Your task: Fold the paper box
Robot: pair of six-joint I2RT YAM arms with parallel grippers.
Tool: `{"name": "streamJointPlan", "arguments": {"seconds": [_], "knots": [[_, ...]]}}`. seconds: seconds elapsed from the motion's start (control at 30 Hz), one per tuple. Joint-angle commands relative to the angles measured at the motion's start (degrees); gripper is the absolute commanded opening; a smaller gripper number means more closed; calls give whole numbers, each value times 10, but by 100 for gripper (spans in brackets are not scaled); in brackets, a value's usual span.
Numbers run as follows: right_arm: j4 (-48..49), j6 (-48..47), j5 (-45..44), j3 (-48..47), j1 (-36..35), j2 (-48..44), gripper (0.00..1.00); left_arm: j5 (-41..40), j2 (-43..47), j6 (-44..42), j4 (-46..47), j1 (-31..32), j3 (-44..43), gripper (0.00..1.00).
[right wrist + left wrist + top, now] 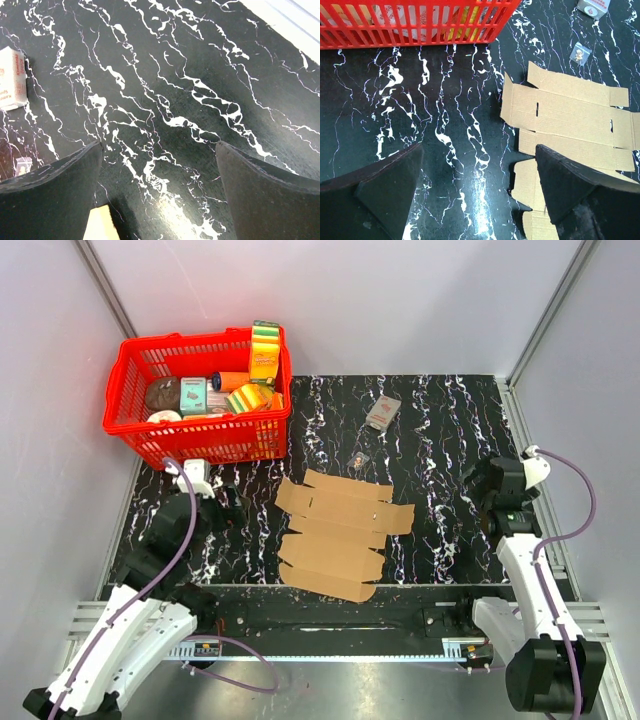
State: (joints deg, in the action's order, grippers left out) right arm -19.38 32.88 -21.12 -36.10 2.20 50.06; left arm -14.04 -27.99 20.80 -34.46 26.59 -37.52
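Observation:
The paper box (pixel 338 533) is a flat brown die-cut cardboard sheet with flaps and notches, lying unfolded on the black marbled table between the arms. In the left wrist view the sheet (pixel 570 120) lies at the right, partly under my right finger. My left gripper (pixel 222 502) is open and empty, just left of the sheet, above bare table (pixel 479 150). My right gripper (pixel 478 490) is open and empty, to the right of the sheet; its view shows bare table (pixel 159 150) and a corner of cardboard (pixel 101 225) at the bottom.
A red basket (pixel 135 430) full of packaged goods stands at the back left, and its wall shows in the left wrist view (pixel 415 22). A small grey-and-red packet (pixel 382 412) and a tiny clear bag (pixel 360 458) lie behind the sheet. White walls enclose the table.

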Motion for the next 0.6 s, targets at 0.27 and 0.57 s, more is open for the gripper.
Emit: {"name": "streamJointPlan", "arguments": {"seconds": [0.27,0.57], "knots": [[92,-52,302,-37,-2,135,90,-29,-15,3,2,35,-9,99],[108,-79,516,-112,-18,360,88,-32,-14,4,0,44,-9,99]]}}
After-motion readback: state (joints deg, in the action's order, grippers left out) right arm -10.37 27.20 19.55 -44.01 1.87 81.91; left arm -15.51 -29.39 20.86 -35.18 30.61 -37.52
